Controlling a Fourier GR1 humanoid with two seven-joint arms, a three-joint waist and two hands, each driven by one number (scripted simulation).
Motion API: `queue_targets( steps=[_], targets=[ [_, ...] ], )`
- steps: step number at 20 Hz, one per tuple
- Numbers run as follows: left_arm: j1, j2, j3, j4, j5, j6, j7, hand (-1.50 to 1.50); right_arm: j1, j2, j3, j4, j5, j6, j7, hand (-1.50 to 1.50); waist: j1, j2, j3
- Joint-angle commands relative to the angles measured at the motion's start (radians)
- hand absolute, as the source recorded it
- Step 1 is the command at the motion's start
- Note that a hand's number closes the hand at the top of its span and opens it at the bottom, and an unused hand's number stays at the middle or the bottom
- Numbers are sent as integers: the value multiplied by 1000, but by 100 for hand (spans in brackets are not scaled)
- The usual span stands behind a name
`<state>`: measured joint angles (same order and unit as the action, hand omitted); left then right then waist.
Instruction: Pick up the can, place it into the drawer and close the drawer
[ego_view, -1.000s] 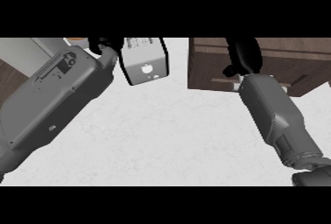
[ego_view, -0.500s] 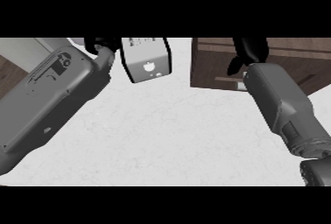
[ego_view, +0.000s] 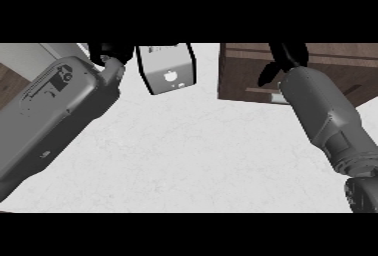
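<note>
No can shows in the head view. A brown wooden drawer front (ego_view: 242, 75) fills the top right. My right hand (ego_view: 284, 56) lies over it at the view's upper edge, with only a dark thumb-like part hanging down and the rest cut off. Whether it holds anything is hidden. My right forearm (ego_view: 319, 112) runs down to the lower right corner. At the top left, my left hand (ego_view: 111, 52) is mostly cut off by the upper edge above its wide grey forearm (ego_view: 52, 120).
A white box with black edges and a small grey fruit mark (ego_view: 170, 70) stands at the top middle, between the two hands. The pale speckled counter (ego_view: 192, 155) spreads below it. Dark wood (ego_view: 9, 80) shows at the left edge.
My right forearm has pushed further up and to the right, and its hand now sits higher over the drawer front. The left forearm has shifted slightly; the white box stays put.
</note>
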<state>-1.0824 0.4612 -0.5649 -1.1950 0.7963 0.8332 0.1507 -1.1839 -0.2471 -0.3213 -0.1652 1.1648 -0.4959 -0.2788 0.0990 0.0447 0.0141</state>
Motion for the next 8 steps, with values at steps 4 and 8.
queue_targets(
  steps=[4,8],
  targets=[
    [13,21,4,-24,-1,-10,20,-150,-48,67,-248,-43,-270,64,-110,-150,13,-9,-7],
    [47,27,5,-62,-10,-9,14,-150,-82,37,-270,-33,-290,128,-138,-150,14,-11,-11]
  ],
)
